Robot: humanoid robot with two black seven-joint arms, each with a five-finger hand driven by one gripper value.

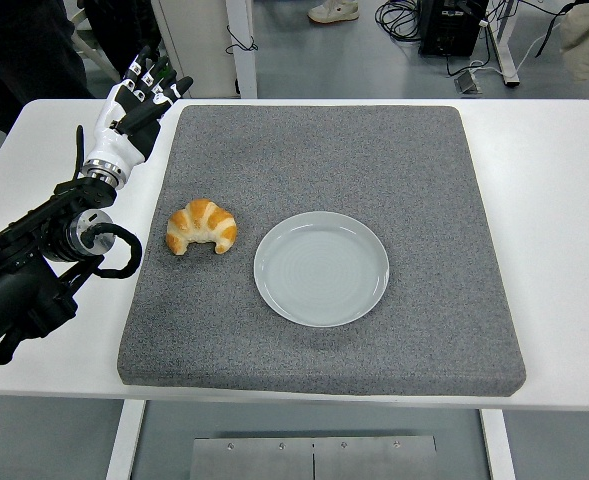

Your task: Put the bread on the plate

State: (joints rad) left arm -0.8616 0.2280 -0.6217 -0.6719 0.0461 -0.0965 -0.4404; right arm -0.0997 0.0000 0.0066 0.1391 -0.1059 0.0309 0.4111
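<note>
A golden croissant (202,227) lies on the grey mat (374,150), just left of an empty pale grey plate (321,267). My left hand (134,110) hovers over the mat's far left corner, well behind the croissant, with its fingers relaxed and nothing in them. The black left arm (34,270) comes in from the left edge. The right arm is out of view.
The mat lies on a white table (554,200). A person in dark clothing (24,50) stands at the top left, close behind my left hand. Table legs and cables show on the floor beyond.
</note>
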